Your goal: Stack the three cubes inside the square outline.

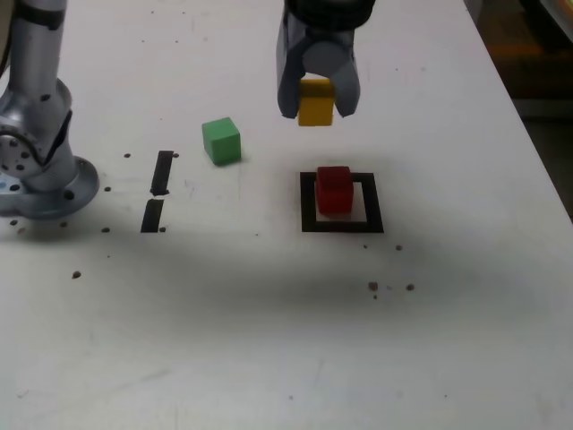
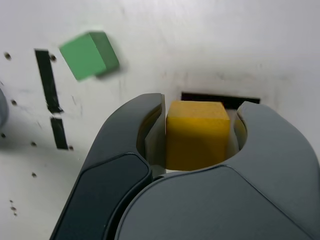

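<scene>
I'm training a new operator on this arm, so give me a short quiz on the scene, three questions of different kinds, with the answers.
1. Which cube does the gripper hold?
a) green
b) red
c) yellow
2. True or false: the green cube lies inside the square outline.
3. Fill in the blank: in the exterior view, the cube inside the square outline is ____.

Key:
1. c, the yellow cube is between the gripper's fingers.
2. False, the green cube lies outside it, between the outline and the two short tape strips.
3. Red; the red cube sits there.
</scene>
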`<state>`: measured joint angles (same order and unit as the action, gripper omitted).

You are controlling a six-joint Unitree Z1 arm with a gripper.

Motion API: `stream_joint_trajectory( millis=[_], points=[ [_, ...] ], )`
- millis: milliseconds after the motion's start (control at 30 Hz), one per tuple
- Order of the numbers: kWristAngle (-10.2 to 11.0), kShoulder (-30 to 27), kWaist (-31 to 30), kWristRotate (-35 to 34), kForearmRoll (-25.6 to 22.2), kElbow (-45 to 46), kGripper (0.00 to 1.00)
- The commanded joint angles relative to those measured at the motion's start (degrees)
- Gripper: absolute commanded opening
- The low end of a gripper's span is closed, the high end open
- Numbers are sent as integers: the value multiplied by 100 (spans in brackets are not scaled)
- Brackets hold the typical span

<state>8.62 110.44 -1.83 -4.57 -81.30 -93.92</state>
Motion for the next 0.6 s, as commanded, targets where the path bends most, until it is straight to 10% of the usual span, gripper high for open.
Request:
stream_joint_trajectory(
  millis=[0, 567],
  points=[
    [-160, -34, -165, -133, -2, -17, 24],
    [-337, 403, -665, -460, 403, 69, 24]
  ],
)
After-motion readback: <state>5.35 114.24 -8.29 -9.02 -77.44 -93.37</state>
